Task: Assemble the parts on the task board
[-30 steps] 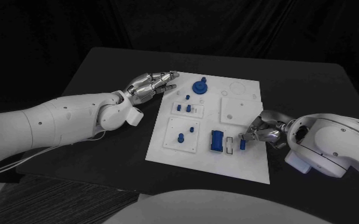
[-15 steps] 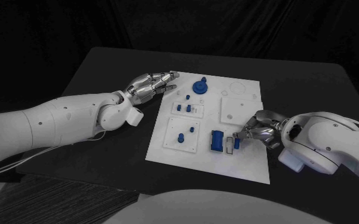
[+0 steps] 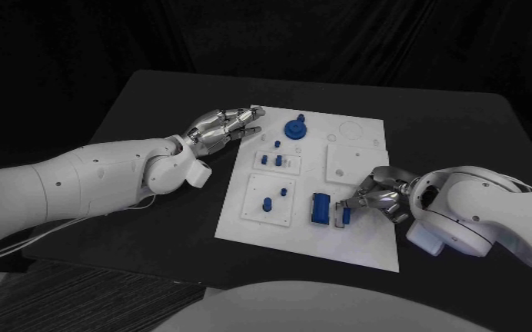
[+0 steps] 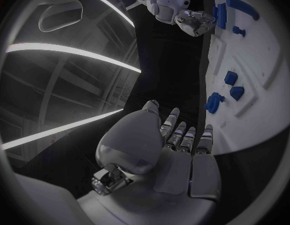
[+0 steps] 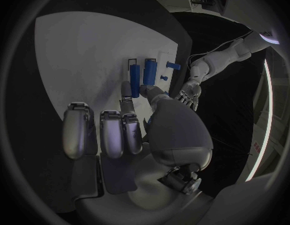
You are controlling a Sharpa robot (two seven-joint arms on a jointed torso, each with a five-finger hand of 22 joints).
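Observation:
The white task board (image 3: pixel 360 240) lies mid-table, also seen in the left wrist view (image 4: pixel 251 65) and the right wrist view (image 5: pixel 88 55). My right hand (image 3: pixel 380 196) is at the board's right side and pinches a small blue bar (image 3: pixel 347 214) just right of a larger blue block (image 3: pixel 321 207) standing in the board. In the right wrist view the blue bar (image 5: pixel 134 80) sits at my fingertips (image 5: pixel 126 91), beside the block (image 5: pixel 150 67). My left hand (image 3: pixel 226 125) rests with straight fingers at the board's far left edge, holding nothing; the left wrist view shows its fingers (image 4: pixel 182 135) beside the board.
Other blue parts stand on the board: a round knob (image 3: pixel 296 127), a small peg (image 3: pixel 277 144), two short pieces (image 3: pixel 271 161) and two more on the lower-left plate (image 3: pixel 270 204). The black table (image 3: pixel 155 94) edges lie near both arms.
My right hand has moved left over the board, carrying the blue bar closer to the blue block. The left hand has stayed put.

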